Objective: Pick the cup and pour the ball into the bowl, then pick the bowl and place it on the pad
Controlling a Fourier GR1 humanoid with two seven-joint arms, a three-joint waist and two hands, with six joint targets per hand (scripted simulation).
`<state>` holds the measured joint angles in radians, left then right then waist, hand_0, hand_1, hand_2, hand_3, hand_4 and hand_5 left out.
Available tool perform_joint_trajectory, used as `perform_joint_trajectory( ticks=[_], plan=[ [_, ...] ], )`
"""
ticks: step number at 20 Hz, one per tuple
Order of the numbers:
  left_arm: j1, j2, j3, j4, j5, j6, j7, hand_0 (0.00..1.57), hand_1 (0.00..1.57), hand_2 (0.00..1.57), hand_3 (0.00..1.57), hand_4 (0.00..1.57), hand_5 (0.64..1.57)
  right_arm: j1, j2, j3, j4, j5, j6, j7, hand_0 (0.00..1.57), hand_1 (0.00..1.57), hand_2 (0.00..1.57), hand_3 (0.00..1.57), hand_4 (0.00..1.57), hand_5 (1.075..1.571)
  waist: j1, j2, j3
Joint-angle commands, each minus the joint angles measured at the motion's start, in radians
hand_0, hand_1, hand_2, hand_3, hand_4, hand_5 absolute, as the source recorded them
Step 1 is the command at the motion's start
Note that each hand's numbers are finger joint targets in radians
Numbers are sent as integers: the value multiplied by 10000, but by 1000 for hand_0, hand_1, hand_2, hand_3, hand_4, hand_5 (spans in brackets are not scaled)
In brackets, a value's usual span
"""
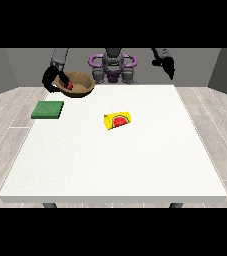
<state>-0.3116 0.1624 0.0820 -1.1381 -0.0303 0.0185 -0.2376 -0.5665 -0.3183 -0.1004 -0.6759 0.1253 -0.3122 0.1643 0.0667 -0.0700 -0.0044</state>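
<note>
Holding the brown bowl [78, 83] aloft over the table's [135, 165] far left corner, the hand at the view's left [51, 80] curls round its rim.

Green pad [48, 110] by left edge; yellow cup [117, 120], watermelon picture, no writing, lies mid-table; hand at the view's right [168, 66], fingers unclear.

- A large white table [110, 165] carries everything; it stands on a pale wood-plank floor [5, 125], with dark legs showing under its near edge
- A flat green pad [48, 109] lies on the table near the edge at the view's left, towards the far side
- A yellow cup [117, 120] with a watermelon-slice picture lies on its side near the middle of the table, well apart from the pad
</note>
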Motion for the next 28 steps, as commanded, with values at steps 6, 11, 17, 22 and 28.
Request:
perform_joint_trajectory(
  ticks=[6,11,17,22,28],
  plan=[
    [103,281,334,-507,248,-314,-528,0,0,0,0,1024,1431,446,-1595,-942,-267,-576,1449,-492,1571,1571,1571,217,878,1570,-150,967,45],
    [-172,734,772,-694,688,-807,-588,0,0,0,0,1217,1481,67,-2361,-1614,63,-935,1942,-730,1571,1571,1571,217,878,1570,281,1684,47],
    [-364,3204,3184,4,2489,-2551,-1018,0,0,0,0,1310,1567,601,-2905,-2020,-21,-1171,2143,-1410,1571,1571,1571,0,865,1571,276,2031,36],
    [-795,4762,4431,1296,3362,-3789,-1401,0,0,0,0,1266,1571,450,-2528,-2319,-205,-1387,1715,-2326,1571,1571,1571,0,796,1566,194,3095,37],
    [-765,5211,4598,1774,3491,-4237,-1649,0,0,0,0,1187,1557,167,-2624,-2552,377,-1357,1331,-2337,1571,1571,1571,0,685,1567,371,3186,46]
  ],
)
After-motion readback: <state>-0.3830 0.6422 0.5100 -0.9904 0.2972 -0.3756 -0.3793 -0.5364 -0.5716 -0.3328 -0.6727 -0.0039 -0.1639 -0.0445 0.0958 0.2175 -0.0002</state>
